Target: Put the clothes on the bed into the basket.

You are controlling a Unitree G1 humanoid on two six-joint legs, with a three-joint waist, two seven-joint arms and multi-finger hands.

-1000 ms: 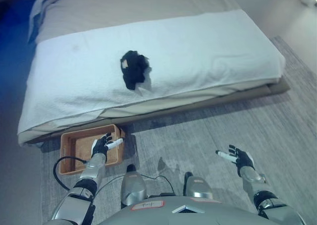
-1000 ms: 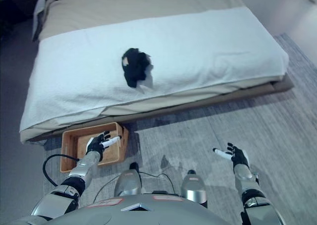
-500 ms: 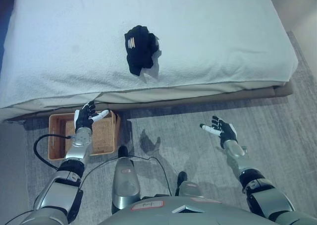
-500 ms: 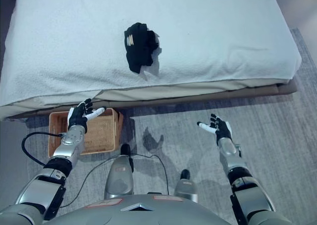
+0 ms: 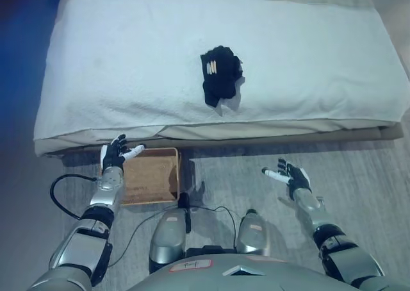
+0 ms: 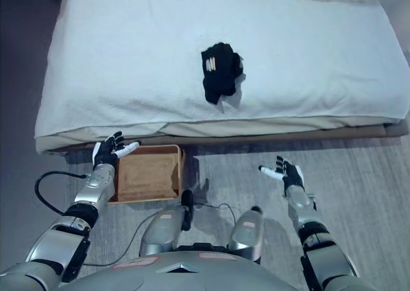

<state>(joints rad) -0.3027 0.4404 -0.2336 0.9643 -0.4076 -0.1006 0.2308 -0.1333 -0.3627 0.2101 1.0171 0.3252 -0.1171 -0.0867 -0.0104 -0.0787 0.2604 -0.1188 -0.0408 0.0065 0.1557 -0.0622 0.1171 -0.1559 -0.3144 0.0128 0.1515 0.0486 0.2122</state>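
A crumpled black garment (image 5: 220, 75) with a small pale patch lies on the white bed (image 5: 128, 66), near its front edge and a little right of centre. A brown woven basket (image 5: 151, 175) sits on the floor against the bed's front side, left of centre, with nothing visible inside. My left hand (image 5: 114, 155) hovers open over the basket's left rim, well below and left of the garment. My right hand (image 5: 291, 175) is open above the floor at the right, holding nothing.
A grey carpet (image 5: 359, 175) covers the floor in front of the bed. The bed's beige base edge (image 5: 275, 134) runs across the view just beyond the basket. Darker floor lies at the far left.
The whole view has shifted, so bed, garment and basket now show further right. Both hands stay open and empty; the left one now sits by the basket's left rim.
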